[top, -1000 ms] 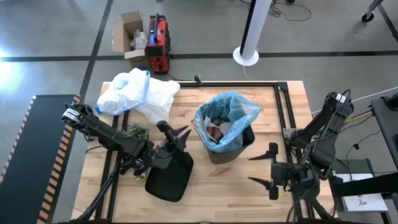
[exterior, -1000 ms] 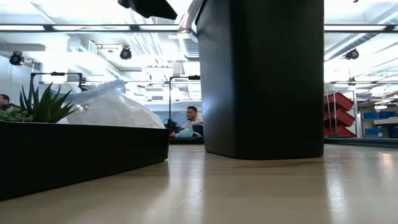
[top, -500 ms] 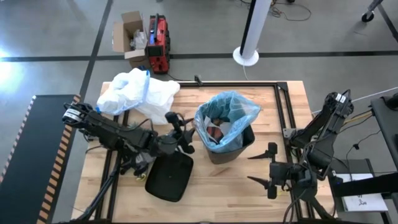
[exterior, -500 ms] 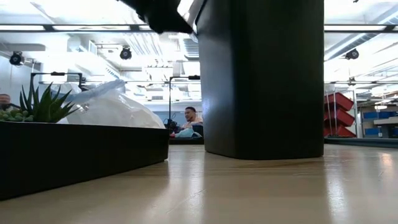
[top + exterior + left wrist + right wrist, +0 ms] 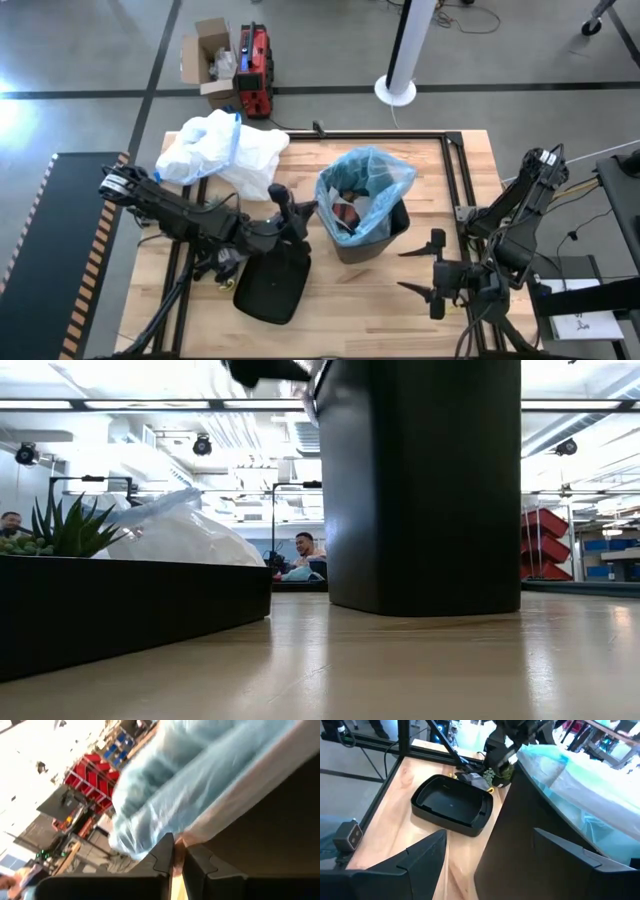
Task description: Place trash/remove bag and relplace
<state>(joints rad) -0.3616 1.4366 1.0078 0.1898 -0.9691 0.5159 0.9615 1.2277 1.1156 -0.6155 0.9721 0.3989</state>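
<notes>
Grippers first: we find the right gripper point(image 5: 424, 270) nearest the table's front edge, to the right of the bin, hanging with its two fingers spread wide and nothing between them. Beside it to the left lies a black tray point(image 5: 272, 284), flat on the wooden table point(image 5: 360, 300), with a small green plant point(image 5: 500, 772) at its far corner. Next we list the black bin point(image 5: 380, 236), upright near the table's middle, lined with the light-blue bag point(image 5: 372, 170), whose rim is draped over the bin's edge; trash point(image 5: 347, 208) sits inside it, brown and white pieces. The left gripper point(image 5: 298, 214) is at the bin's left rim, its fingers point(image 5: 165, 857) pressed together with a thin edge of the bag caught between them. Farther back, at the table's far left corner, we note a white plastic bag point(image 5: 215, 148), bunched up.
</notes>
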